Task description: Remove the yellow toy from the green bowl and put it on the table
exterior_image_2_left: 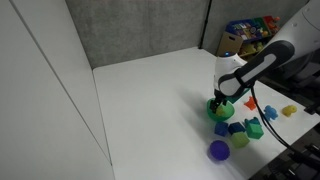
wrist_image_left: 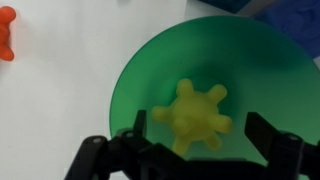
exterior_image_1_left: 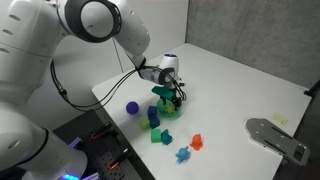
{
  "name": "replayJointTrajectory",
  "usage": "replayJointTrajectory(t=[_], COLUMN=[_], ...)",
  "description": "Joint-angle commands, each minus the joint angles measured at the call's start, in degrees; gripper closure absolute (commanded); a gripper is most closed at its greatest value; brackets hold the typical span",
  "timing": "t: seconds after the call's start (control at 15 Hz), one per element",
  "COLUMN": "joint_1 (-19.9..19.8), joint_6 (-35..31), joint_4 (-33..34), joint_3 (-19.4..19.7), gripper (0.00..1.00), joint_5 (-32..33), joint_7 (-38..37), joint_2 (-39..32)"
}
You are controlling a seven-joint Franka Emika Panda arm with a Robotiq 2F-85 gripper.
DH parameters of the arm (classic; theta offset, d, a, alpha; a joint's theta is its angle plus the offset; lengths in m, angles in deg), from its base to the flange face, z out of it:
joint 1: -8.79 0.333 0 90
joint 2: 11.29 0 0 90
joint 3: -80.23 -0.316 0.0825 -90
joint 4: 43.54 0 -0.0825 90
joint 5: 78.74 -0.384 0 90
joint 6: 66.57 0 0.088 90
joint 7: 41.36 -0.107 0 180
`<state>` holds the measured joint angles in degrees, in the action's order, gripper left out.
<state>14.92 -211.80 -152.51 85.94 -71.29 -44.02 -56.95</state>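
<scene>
In the wrist view the yellow toy (wrist_image_left: pixel 192 116), a small star-shaped piece with stubby knobs, lies inside the green bowl (wrist_image_left: pixel 150 70). My gripper (wrist_image_left: pixel 198 140) is open, its two dark fingers on either side of the toy and just above it, not touching it. In both exterior views the gripper (exterior_image_1_left: pixel 170 92) (exterior_image_2_left: pixel 222 98) hangs straight over the green bowl (exterior_image_1_left: pixel 170 110) (exterior_image_2_left: pixel 220 110) on the white table (exterior_image_1_left: pixel 240 90) (exterior_image_2_left: pixel 150 100). The toy is visible between the fingers there.
Blue and green blocks (exterior_image_1_left: pixel 156 122) (exterior_image_2_left: pixel 238 130), a purple ball (exterior_image_1_left: pixel 131 107) (exterior_image_2_left: pixel 219 150), an orange toy (exterior_image_1_left: pixel 197 142) (wrist_image_left: pixel 6 32) and a blue toy (exterior_image_1_left: pixel 183 154) lie close around the bowl. A yellow toy (exterior_image_2_left: pixel 289 111) lies further off.
</scene>
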Motion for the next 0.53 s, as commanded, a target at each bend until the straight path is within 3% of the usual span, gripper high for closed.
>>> replayJointTrajectory(t=[0.0, 0.07, 0.13, 0.27, 0.47], joint_1=[1.56, 1.79, 2.04, 2.51, 2.89], joint_6=[-0.22, -0.14, -0.18, -0.26, 0.56], joint_4=[1.73, 1.8, 1.75, 1.54, 1.0], joint_3=[1.35, 1.47, 1.6, 1.79, 1.62], gripper=[0.0, 0.0, 0.25, 0.34, 0.59], joint_5=[2.25, 2.5, 2.84, 3.28, 3.46], joint_7=[-2.56, -2.76, -2.9, -3.22, -3.62], joint_2=[-1.45, -1.58, -1.6, -1.46, -0.33])
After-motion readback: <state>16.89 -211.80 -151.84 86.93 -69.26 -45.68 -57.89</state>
